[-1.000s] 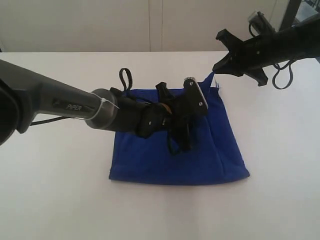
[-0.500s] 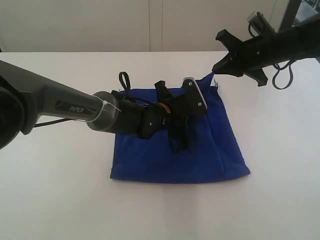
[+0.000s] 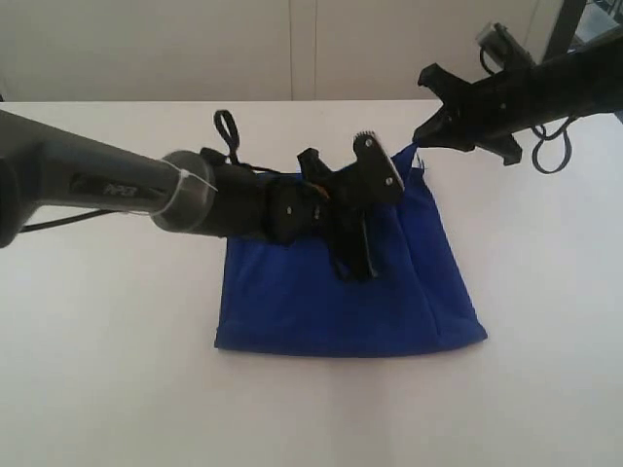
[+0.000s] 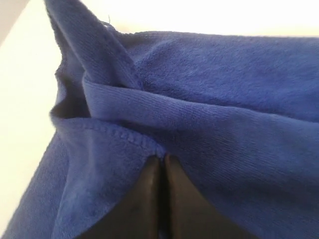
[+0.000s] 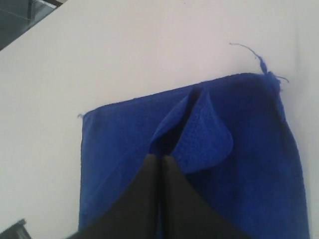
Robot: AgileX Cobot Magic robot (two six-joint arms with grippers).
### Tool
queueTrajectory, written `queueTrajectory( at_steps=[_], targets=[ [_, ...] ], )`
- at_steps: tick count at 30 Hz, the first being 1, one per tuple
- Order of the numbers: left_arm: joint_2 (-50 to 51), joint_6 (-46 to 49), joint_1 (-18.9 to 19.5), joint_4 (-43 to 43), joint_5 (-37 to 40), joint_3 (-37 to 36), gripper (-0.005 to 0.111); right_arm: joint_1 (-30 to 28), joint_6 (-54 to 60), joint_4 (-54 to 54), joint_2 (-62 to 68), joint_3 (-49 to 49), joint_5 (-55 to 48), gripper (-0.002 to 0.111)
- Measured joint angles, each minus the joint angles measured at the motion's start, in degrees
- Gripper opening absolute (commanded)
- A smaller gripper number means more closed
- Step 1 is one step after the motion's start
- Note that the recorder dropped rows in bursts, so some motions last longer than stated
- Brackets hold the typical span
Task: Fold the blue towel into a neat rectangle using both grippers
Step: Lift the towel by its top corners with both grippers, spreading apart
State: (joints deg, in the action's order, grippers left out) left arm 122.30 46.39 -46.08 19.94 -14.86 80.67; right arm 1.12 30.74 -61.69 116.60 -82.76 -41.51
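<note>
On the left my left arm [image 3: 117, 185] reaches across the white desk [image 3: 107, 389], and it has crept a little farther and higher in the last second. The bigger change is at its tip. My left jaws stood spread wide over the cloth a moment ago and are now pressed together. The left wrist view shows their tips meeting right at a stitched hem of the blue towel [image 3: 389, 292], with a ridge of fabric bunched just beyond them, so I judge I am pinching that hem, though only shallowly. The towel has hardly shifted. It lies right of the desk's middle as a rough square, its near edge flat. On the right nothing has changed: my right jaws stay clamped on the far right corner, holding it up off the desk. With both far holds apparently made, I reckon the next step is to lift the held cloth and draw my two grippers apart, spreading it at the far side, provided the thin left pinch keeps hold.
</note>
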Motion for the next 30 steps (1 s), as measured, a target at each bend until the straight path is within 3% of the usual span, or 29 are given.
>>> queueTrajectory(
  at_steps=[6, 12, 18, 24, 30],
  targets=[
    [-10.5, -2.17, 2.18, 5.34, 17.82, 0.0, 0.0, 0.0, 11.16, 0.43, 0.0, 0.0, -4.24, 0.0],
    [-21.95, -12.37, 8.04, 6.12, 34.88, 0.0, 0.0, 0.0, 13.4, 10.08, -3.46, 0.0, -8.27, 0.0],
    [-31.12, -16.19, 14.0, 9.33, 51.02, 0.0, 0.0, 0.0, 13.6, 19.92, -11.93, 0.0, -16.59, 0.0],
    [-37.7, -16.33, 14.78, 15.87, 62.4, 0.0, 0.0, 0.0, 13.6, 23.56, -20.68, 0.0, -26.1, 0.0],
    [-43.66, -16.58, 14.78, 18.25, 72.06, 0.0, 0.0, 0.0, 12.0, 26.76, -30.15, 0.0, -27.81, 0.0]
  ],
)
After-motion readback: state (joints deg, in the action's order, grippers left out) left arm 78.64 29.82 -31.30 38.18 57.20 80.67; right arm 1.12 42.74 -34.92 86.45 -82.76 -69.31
